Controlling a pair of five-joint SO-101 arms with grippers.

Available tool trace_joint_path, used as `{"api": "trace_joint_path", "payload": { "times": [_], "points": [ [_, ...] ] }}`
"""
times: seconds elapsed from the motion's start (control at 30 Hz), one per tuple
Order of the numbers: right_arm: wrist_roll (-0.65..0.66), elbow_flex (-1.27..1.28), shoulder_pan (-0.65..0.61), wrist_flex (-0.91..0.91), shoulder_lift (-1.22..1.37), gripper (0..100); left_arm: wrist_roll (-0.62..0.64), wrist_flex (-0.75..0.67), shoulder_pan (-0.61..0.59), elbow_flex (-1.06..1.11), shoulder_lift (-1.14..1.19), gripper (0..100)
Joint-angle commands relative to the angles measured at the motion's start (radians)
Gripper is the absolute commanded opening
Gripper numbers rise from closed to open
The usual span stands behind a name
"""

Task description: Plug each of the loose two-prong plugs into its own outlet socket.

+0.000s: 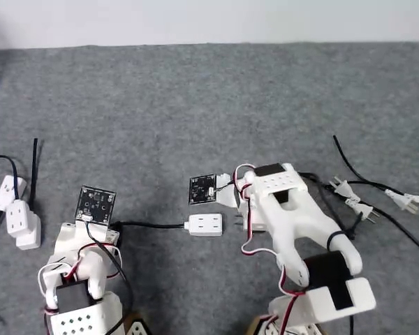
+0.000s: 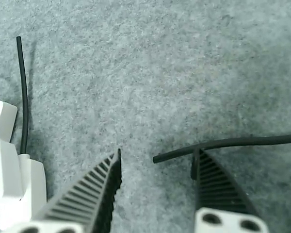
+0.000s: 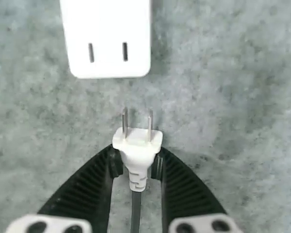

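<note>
Mat: I see a grey felt mat [image 1: 195, 105] under the whole workspace.
Right arm: my right arm [image 1: 293, 223] is stretched low over the mat toward the middle.
Left arm: my left arm [image 1: 80, 279] sits folded at the near edge, close to the side sockets.
Left gripper: the left gripper [image 2: 156, 160] hangs over bare mat, its fingers spread apart with nothing in them.
Right gripper: the right gripper [image 3: 137, 158] is clamped on the plug's body, one finger on each side.
Side sockets: the white side sockets [image 1: 17, 216] lie at the left edge of the high view.
Socket: a white socket [image 1: 204, 224] lies mid-mat, its slots facing up.
Cord: a black cord [image 2: 223, 144] ends near the left gripper's fingertips.
Spare plugs: the spare plugs [image 1: 412, 201] lie loose on the far right, well apart from any socket.
Plug: the plug [image 3: 137, 143] has its prongs pointing at the socket, near it but not touching.
</note>
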Motion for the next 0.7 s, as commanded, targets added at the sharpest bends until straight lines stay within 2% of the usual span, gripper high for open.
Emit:
{"api": "trace_joint_path", "payload": {
  "times": [0.0,0.1,0.27,0.33,0.47,0.6,0.67],
  "points": [
    [-0.020,0.008,-0.018,-0.054,-0.008,1.3,-0.011,0.000,0.009,-0.005,-0.012,22],
    [-0.020,0.008,-0.013,-0.039,-0.012,3.2,-0.015,0.000,0.009,-0.005,-0.014,22],
    [0.014,0.008,-0.019,0.001,-0.018,17.9,-0.028,0.000,0.009,-0.005,-0.012,22],
    [0.032,0.008,-0.019,0.002,-0.018,16.1,-0.028,0.000,0.009,-0.005,-0.012,22],
    [0.038,0.006,-0.019,-0.001,-0.018,1.1,-0.026,0.000,0.009,-0.005,-0.014,22],
    [0.038,0.005,-0.019,-0.004,-0.018,0.7,-0.021,-0.008,0.012,-0.012,-0.015,22],
    [0.031,-0.006,-0.021,0.004,-0.024,0.8,0.032,-0.043,0.063,-0.028,-0.015,22]
  ]
}}
